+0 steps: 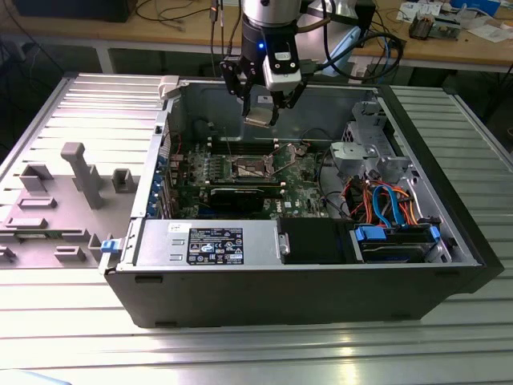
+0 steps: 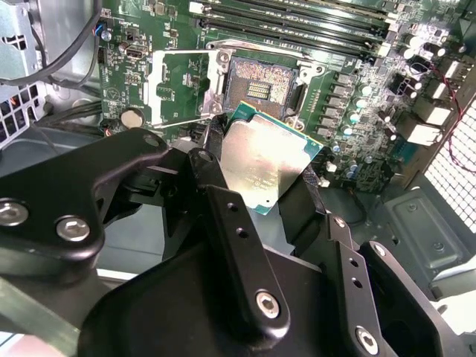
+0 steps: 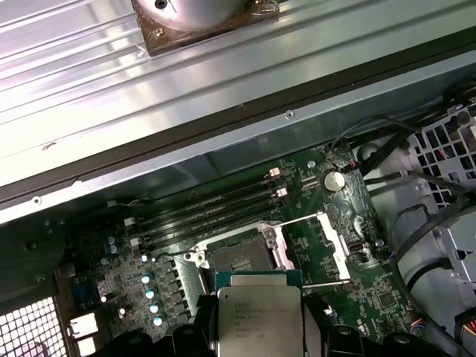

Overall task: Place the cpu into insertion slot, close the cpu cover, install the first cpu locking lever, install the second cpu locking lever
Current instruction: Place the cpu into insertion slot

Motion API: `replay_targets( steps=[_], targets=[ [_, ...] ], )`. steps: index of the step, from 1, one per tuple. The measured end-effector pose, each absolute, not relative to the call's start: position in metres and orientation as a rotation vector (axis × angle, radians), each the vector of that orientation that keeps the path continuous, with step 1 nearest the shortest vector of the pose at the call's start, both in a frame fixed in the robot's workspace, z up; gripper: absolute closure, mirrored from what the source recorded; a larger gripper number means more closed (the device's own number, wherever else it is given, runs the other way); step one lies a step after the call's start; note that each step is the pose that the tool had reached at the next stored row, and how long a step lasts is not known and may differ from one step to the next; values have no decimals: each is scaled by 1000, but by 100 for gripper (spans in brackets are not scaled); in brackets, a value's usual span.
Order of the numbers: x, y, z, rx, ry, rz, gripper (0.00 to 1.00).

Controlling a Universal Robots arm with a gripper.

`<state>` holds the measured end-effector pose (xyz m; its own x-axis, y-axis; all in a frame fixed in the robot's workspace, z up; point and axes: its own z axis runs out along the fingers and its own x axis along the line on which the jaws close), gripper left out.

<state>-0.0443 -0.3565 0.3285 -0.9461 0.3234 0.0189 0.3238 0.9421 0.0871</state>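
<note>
Gripper point(image 1: 260, 112) holds the cpu point(image 1: 260, 119) up over the open PC case point(image 1: 304, 297); chip not yet in the insertion slot point(image 1: 250, 167).
Jaws pinch the cpu by two opposite edges. In the second wrist view the black fingers point(image 2: 212, 141) touch its sides, silvery top faces the cam, and the chip sits a bit tilted. In the exterior view the cpu hangs well above the green board point(image 1: 300, 172), roughly over the slot. Slot is bare: dark pin field w/ silver rim. The cpu cover point(image 3: 332, 242) is swung open, off the slot, just beside it on the exterior view's right. Long memory slots point(image 3: 216, 204) run along the slot's far side. PSU box point(image 1: 208, 241) sits at the case's near wall. Case rests on a ribbed metal table point(image 1: 240, 353).
</note>
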Motion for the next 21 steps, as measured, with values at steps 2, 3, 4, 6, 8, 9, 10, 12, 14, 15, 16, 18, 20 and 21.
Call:
replay_targets(
  steps=[2, 3, 4, 6, 8, 9, 10, 12, 14, 15, 16, 18, 20, 21],
  targets=[
    [-44, -357, 329, -520, -3091, -140, 45],
    [-44, -357, 329, -524, -3090, -140, 45],
    [-44, -357, 329, -526, -3090, -140, 45],
    [-44, -357, 329, -530, -3089, -140, 45],
    [-44, -357, 329, -535, -3089, -140, 45],
    [-44, -357, 328, -539, -3088, -140, 45],
    [-44, -357, 329, -542, -3088, -140, 45],
    [-44, -357, 328, -550, -3087, -140, 45],
    [-44, -357, 328, -554, -3086, -140, 45],
    [-44, -357, 328, -558, -3085, -140, 45],
    [-44, -357, 328, -562, -3085, -140, 45],
    [-44, -357, 328, -567, -3084, -140, 45],
    [-44, -357, 328, -575, -3083, -140, 45],
    [-44, -357, 328, -577, -3082, -140, 45]
  ],
)
